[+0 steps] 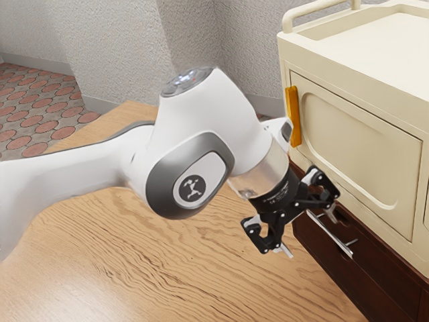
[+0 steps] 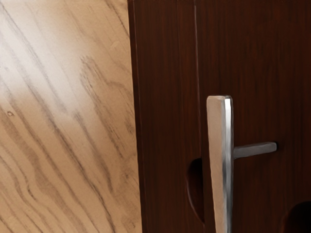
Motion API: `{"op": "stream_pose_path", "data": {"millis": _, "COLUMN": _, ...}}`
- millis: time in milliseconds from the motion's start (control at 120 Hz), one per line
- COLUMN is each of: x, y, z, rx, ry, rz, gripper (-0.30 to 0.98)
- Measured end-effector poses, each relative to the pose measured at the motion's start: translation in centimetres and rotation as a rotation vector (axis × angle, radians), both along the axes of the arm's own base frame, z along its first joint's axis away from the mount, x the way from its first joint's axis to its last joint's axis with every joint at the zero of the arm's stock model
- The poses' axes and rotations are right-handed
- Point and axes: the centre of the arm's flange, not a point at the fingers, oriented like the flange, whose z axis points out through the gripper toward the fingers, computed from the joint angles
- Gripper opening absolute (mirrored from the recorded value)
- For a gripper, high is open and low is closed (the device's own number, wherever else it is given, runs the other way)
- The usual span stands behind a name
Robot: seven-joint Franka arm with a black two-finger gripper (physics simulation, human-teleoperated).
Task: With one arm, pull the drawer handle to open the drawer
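Two fingers of my pincer (image 1: 309, 233) stand wide apart near the metal handle (image 2: 220, 160) on the dark drawer front (image 1: 367, 276), alongside the wooden bench's (image 1: 167, 268) edge.

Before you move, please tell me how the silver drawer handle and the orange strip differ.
The silver handle shines like metal; the orange strip looks duller. The handle runs level along the dark front, while the strip stands upright on the cream cabinet. The handle looks slimmer than the strip. Both are long and narrow.
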Motion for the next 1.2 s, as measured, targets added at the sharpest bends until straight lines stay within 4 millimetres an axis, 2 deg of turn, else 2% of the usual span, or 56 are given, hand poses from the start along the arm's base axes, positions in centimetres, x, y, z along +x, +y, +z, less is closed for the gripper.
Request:
{"op": "stream_pose_path", "data": {"millis": 167, "x": 0.6, "y": 0.3, "z": -1.1, "rx": 0.002, "ry": 0.017, "rz": 0.019, "gripper": 0.61}}
{"op": "stream_pose_path", "data": {"millis": 333, "x": 0.8, "y": 0.5, "z": -1.3, "rx": 0.0, "ry": 0.02, "rz": 0.032, "gripper": 0.56}}
{"op": "stream_pose_path", "data": {"millis": 783, "x": 0.8, "y": 0.5, "z": -1.2, "rx": -0.003, "ry": 0.023, "rz": 0.043, "gripper": 0.26}}
{"op": "stream_pose_path", "data": {"millis": 1050, "x": 0.7, "y": 0.5, "z": -1.2, "rx": -0.004, "ry": 0.027, "rz": 0.046, "gripper": 0.02}}
{"op": "stream_pose_path", "data": {"millis": 1200, "x": 0.4, "y": 0.5, "z": -0.9, "rx": -0.002, "ry": 0.025, "rz": 0.046, "gripper": -0.05}}
